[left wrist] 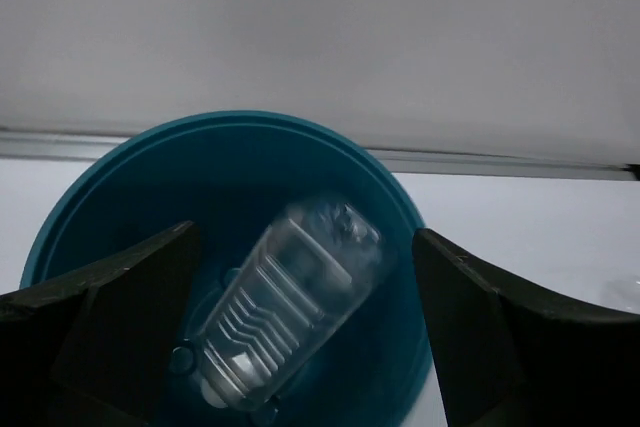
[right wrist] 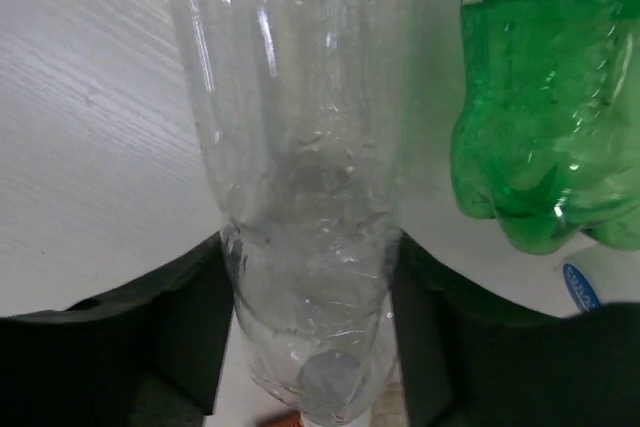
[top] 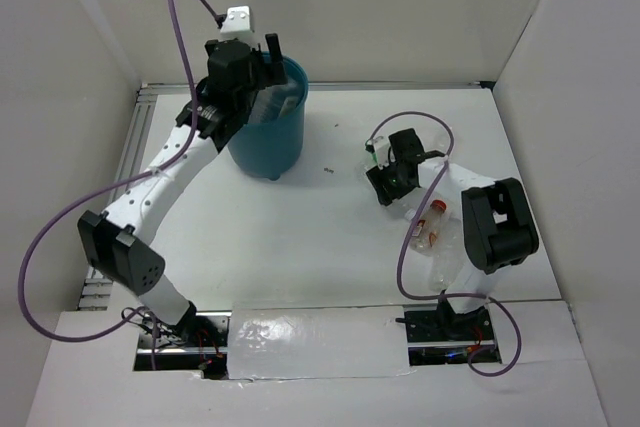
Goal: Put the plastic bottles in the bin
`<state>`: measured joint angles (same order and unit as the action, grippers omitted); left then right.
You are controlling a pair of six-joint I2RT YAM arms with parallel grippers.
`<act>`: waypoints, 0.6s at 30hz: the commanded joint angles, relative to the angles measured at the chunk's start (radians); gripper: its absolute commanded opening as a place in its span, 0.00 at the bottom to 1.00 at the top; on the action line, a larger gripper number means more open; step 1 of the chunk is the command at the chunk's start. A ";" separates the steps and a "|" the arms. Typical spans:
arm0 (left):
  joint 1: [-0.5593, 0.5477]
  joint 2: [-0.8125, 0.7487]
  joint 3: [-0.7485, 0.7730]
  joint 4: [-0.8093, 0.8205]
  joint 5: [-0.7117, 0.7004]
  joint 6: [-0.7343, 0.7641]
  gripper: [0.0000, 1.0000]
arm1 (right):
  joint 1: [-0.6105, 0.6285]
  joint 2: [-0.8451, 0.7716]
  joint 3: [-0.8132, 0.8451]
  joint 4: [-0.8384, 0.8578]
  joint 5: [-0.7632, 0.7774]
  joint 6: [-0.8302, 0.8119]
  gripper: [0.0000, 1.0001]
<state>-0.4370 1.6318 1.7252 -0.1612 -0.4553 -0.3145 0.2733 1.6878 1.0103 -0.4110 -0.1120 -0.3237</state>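
White table (top: 330, 242); clear, perhaps crinkled bottle (right wrist: 300, 197)

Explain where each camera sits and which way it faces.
Top external: above and behind the robot, looking down on the table; left arm, right arm show.
Left wrist: above the bin, looking in at a ribbed bottle; left end effector fingers frame it.
Right wrist: close on a clear bottle between right end effector fingers, green bottle beside.
Shared: top and left wrist show the bin.
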 commanded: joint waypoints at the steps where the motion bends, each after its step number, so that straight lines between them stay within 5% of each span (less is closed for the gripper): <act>1: -0.022 -0.107 -0.042 0.062 0.003 0.066 1.00 | 0.018 0.015 0.042 0.018 -0.041 -0.009 0.56; 2: -0.032 -0.121 -0.058 0.051 -0.012 0.066 1.00 | 0.018 0.015 0.042 -0.007 -0.067 -0.023 0.40; 6: -0.065 -0.260 -0.200 0.086 0.103 0.066 1.00 | 0.018 -0.020 0.097 -0.110 -0.164 -0.104 0.17; 13: -0.256 -0.567 -0.639 0.192 0.473 0.085 0.98 | -0.014 -0.086 0.595 -0.287 -0.301 -0.213 0.17; 18: -0.402 -0.684 -0.926 0.226 0.426 -0.033 0.97 | -0.010 -0.050 0.833 -0.047 -0.368 -0.105 0.20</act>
<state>-0.7868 0.9836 0.8852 -0.0124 -0.0612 -0.2882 0.2592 1.6730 1.7454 -0.5938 -0.3996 -0.4732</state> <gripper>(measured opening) 0.970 0.525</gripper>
